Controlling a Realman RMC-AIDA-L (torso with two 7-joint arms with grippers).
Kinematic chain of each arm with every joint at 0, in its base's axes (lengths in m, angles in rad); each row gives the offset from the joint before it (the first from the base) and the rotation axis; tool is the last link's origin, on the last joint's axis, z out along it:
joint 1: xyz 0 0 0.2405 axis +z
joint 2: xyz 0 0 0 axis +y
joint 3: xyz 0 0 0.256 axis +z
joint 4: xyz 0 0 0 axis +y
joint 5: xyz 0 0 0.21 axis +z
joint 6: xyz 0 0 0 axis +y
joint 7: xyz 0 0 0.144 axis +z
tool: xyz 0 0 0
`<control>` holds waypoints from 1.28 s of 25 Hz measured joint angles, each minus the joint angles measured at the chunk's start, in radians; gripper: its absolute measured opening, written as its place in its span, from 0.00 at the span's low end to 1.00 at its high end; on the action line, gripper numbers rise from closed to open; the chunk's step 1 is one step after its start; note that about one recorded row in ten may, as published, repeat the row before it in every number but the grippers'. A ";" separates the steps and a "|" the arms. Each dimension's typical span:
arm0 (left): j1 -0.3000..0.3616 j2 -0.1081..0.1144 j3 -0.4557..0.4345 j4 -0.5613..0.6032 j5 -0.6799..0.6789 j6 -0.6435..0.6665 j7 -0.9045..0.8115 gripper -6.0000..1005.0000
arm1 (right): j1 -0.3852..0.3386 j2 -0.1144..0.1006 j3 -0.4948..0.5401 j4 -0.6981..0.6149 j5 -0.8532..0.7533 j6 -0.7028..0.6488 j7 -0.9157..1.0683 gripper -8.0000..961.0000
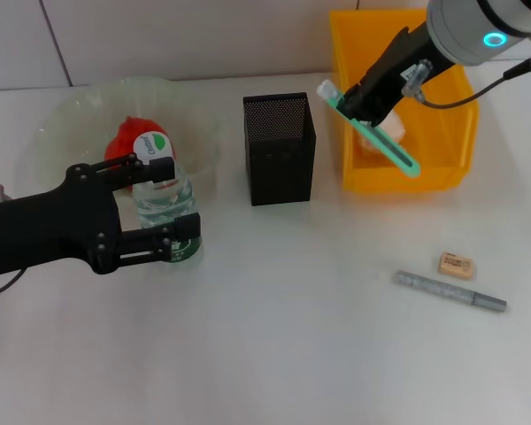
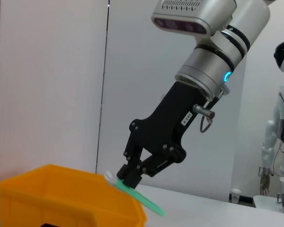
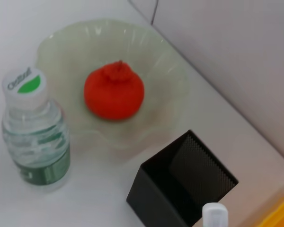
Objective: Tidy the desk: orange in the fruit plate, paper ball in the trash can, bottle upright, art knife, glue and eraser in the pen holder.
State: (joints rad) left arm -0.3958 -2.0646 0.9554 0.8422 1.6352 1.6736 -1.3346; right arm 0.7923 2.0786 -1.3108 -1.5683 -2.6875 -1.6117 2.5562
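My right gripper (image 1: 369, 108) is shut on the green art knife (image 1: 391, 147) and holds it tilted over the yellow trash can (image 1: 407, 177); it shows again in the left wrist view as gripper (image 2: 131, 178) and knife (image 2: 144, 199). A white paper ball (image 1: 395, 129) lies in the can. The bottle (image 1: 164, 199) stands upright below the open fingers of my left gripper (image 1: 179, 202); in the right wrist view the bottle (image 3: 35, 132) stands free. The orange (image 1: 122, 142) lies in the fruit plate (image 1: 66, 124). The eraser (image 1: 457, 266) and grey glue stick (image 1: 449, 290) lie on the desk. The black pen holder (image 1: 279, 150) stands mid-desk.
The white desk runs wide in front of the pen holder. A white wall backs the desk. A second robot (image 2: 279, 142) stands far off in the left wrist view. The pen holder's open top (image 3: 191, 177) sits just left of the knife's white end (image 3: 214, 215).
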 joint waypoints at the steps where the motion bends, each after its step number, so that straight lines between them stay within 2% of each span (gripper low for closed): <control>1: 0.000 0.000 0.000 0.000 0.000 0.000 0.000 0.80 | 0.000 0.000 0.000 0.000 0.000 0.000 0.000 0.10; 16: -0.002 0.000 -0.004 -0.007 0.000 0.000 0.005 0.80 | -0.016 0.002 0.017 -0.007 0.010 0.149 -0.017 0.10; 32: -0.003 0.000 -0.004 -0.023 0.000 -0.010 0.011 0.80 | -0.016 0.003 -0.010 0.073 0.035 0.302 -0.018 0.10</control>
State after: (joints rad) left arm -0.3990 -2.0646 0.9516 0.8188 1.6350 1.6636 -1.3235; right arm 0.7762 2.0816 -1.3211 -1.4956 -2.6521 -1.3096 2.5378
